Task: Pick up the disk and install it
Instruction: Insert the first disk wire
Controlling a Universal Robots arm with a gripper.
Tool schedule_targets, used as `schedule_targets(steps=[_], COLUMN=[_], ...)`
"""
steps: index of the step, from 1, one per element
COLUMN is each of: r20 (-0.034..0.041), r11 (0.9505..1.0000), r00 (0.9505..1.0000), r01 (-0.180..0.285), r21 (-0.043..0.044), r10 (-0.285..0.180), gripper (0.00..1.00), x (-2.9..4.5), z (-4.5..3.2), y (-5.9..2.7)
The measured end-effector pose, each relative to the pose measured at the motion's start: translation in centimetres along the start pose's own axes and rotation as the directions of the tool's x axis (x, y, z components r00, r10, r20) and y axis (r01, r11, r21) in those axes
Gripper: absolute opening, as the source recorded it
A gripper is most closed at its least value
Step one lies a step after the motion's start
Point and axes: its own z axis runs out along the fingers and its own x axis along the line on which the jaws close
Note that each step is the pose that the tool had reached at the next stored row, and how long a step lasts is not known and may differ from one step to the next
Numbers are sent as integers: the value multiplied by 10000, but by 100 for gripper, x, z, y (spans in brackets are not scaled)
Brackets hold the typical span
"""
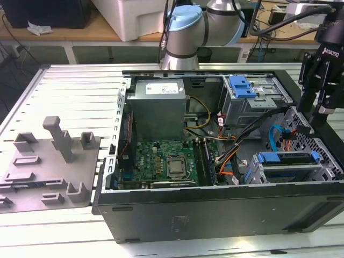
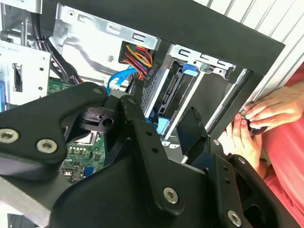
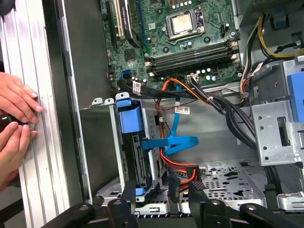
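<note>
First wrist view: see the disk (image 3: 135, 164) seated inside the grey drive cage (image 3: 97, 137) of the computer case (image 3: 71, 95), blue caddy rail around it. Close over that cage, note the gripper (image 3: 164, 197) half open, clasping nothing. Beside the case's outer wall, spot a person's hands (image 3: 14, 109).

Robotics lab or test workshop, not home. Signs: industrial robot arm (image 1: 185, 29) standing at slotted aluminium table (image 1: 75, 91). Open desktop computer case (image 1: 215, 215) lies on table, motherboard (image 1: 158, 156) bare. Grey plastic fixture (image 1: 54, 156) with upright posts beside case. Behind: wooden workbench (image 1: 64, 33), white equipment box (image 1: 134, 19), loose cables (image 1: 274, 24). Person's hands (image 3: 16, 102) on table, just beside case wall.
</note>
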Motion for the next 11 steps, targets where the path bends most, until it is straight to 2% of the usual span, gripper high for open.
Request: schedule_targets(steps=[1,3,4,5,9,11], r20=[-42,-151,-229,-312,-527,-590], r11=[10000,10000,10000,10000,9999,9999], r00=[10000,9999,9997,9995,9986,9982], r01=[-2,-10,-15,-22,-64,-97], r21=[-11,-38,-57,-77,-102,-103], r10=[2,10,14,19,59,90], gripper=[55,42,35,35,35,35], x=[-13,-46,-72,-96,-150,-163], z=[2,6,9,14,49,73], y=[-6,-18,-26,-31,-28,-28])
